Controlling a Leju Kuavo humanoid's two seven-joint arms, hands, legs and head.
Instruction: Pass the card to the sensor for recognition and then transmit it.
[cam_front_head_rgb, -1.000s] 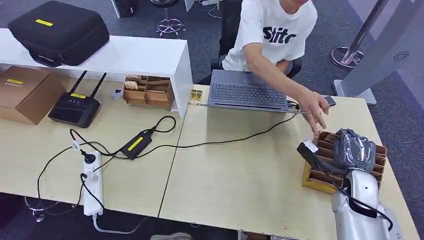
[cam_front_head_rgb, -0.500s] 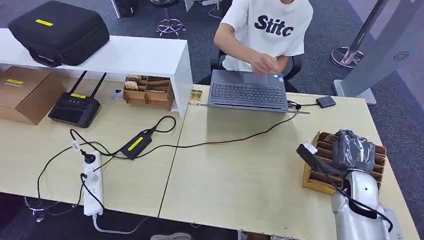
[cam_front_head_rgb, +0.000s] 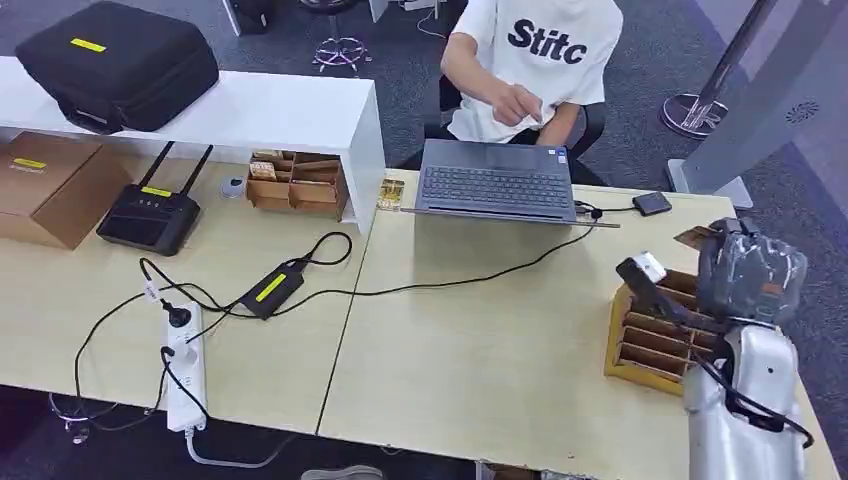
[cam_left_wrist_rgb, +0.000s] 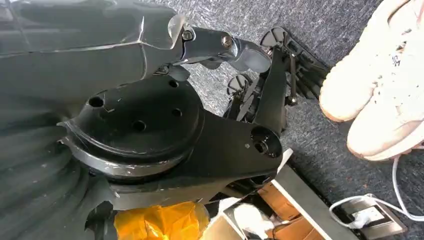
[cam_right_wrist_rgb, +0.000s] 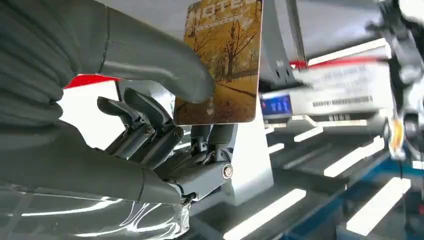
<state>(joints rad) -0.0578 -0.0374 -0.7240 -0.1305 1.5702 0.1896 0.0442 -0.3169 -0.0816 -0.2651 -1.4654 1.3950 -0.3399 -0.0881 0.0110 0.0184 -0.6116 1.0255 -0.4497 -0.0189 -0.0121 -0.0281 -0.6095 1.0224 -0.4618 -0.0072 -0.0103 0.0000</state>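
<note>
My right hand (cam_front_head_rgb: 748, 272) is raised above the wooden card box (cam_front_head_rgb: 648, 338) at the table's right edge. It pinches a brown card (cam_front_head_rgb: 695, 237) whose corner sticks out to the left. In the right wrist view the card (cam_right_wrist_rgb: 220, 65) shows an autumn tree picture, upright between the thumb (cam_right_wrist_rgb: 150, 60) and the dark fingers (cam_right_wrist_rgb: 150, 132). A small black sensor box (cam_front_head_rgb: 652, 203) lies on the table to the right of the laptop (cam_front_head_rgb: 495, 183), beyond the hand. My left hand (cam_left_wrist_rgb: 150, 125) hangs low over the floor, dark and unclear.
A person in a white shirt (cam_front_head_rgb: 545, 50) sits behind the laptop, hands near the chest. A black cable (cam_front_head_rgb: 480, 275) crosses the table middle. A power strip (cam_front_head_rgb: 185, 370), adapter (cam_front_head_rgb: 270, 288), router (cam_front_head_rgb: 150, 215), cardboard box (cam_front_head_rgb: 50, 185) and white shelf (cam_front_head_rgb: 270, 110) fill the left side.
My right hand has lifted off the wooden box, carrying the card up and a little to the right. The person's arm has withdrawn from the box to their chest.
</note>
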